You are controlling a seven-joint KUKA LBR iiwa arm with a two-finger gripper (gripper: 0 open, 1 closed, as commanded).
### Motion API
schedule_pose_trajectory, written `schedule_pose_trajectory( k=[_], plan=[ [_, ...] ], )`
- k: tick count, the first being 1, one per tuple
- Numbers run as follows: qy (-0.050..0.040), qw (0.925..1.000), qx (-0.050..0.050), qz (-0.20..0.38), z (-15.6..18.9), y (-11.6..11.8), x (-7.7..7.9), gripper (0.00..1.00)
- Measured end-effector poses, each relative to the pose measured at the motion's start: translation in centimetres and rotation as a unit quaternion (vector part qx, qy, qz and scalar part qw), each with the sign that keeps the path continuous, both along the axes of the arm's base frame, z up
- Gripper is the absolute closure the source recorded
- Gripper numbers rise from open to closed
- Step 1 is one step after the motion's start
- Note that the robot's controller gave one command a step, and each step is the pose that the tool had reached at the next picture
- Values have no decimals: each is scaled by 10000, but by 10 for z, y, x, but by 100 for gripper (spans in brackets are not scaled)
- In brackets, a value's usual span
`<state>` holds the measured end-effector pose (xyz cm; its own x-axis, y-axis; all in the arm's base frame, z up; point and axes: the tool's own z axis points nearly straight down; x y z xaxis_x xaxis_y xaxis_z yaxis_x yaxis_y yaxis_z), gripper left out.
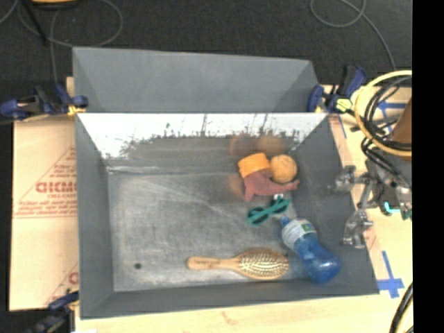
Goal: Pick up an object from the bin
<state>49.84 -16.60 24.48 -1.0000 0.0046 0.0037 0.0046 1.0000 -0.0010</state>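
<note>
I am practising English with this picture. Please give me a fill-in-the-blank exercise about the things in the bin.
1. The bottle is ____.
2. In the picture, the hairbrush lies ____ of the bottle.
3. The cup beside the ball is ____.
4. The gripper hangs near the ____ wall of the bin.
Missing words: blue, left, orange, right.

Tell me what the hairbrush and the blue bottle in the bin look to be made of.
Hairbrush: probably wood, matt light tan along the handle and oval head; the bristles are too small to judge. Bottle: likely see-through blue plastic, glossy, with bright highlights on its body and a whitish label band.
</note>
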Motion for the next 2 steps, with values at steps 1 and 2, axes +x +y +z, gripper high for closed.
schedule_pose_trajectory(
  k=[1, 2],
  plan=[
    [-38, 10000, -11, 20, 4, 1, 2, 0],
    [-25, 9919, 0, 1270, -142, 55, -25, 100]
  ],
)
